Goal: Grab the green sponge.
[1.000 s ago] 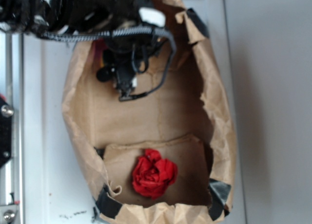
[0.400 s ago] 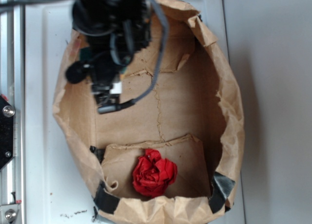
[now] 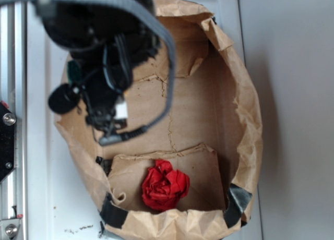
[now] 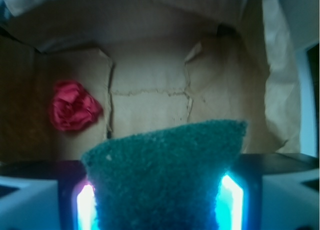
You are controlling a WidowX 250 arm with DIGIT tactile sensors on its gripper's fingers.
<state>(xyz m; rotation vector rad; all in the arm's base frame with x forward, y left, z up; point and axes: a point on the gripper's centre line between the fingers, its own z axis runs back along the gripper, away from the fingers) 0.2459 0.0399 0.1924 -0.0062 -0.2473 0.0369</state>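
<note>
The green sponge (image 4: 165,175) fills the bottom of the wrist view, its dark scouring face toward the camera. My gripper (image 4: 157,192) is shut on it, one lit finger pressing each side. The sponge hangs above the floor of the brown paper bag (image 4: 150,97). In the exterior view the black arm and gripper (image 3: 99,94) hover over the bag's upper left rim. Only a sliver of the green sponge (image 3: 73,70) shows there beside the arm. Its yellow layer is hidden.
A crumpled red paper ball (image 3: 165,185) (image 4: 73,105) lies on the bag's floor near a folded flap. The bag (image 3: 245,120) has tall crinkled walls with black tape at its corners. It stands on a white surface (image 3: 42,188), with a metal rail (image 3: 8,120) at the left.
The arm has moved left toward the bag's rim and looms larger, rising with the sponge. The bag's walls have spread wider. The red ball has not moved.
</note>
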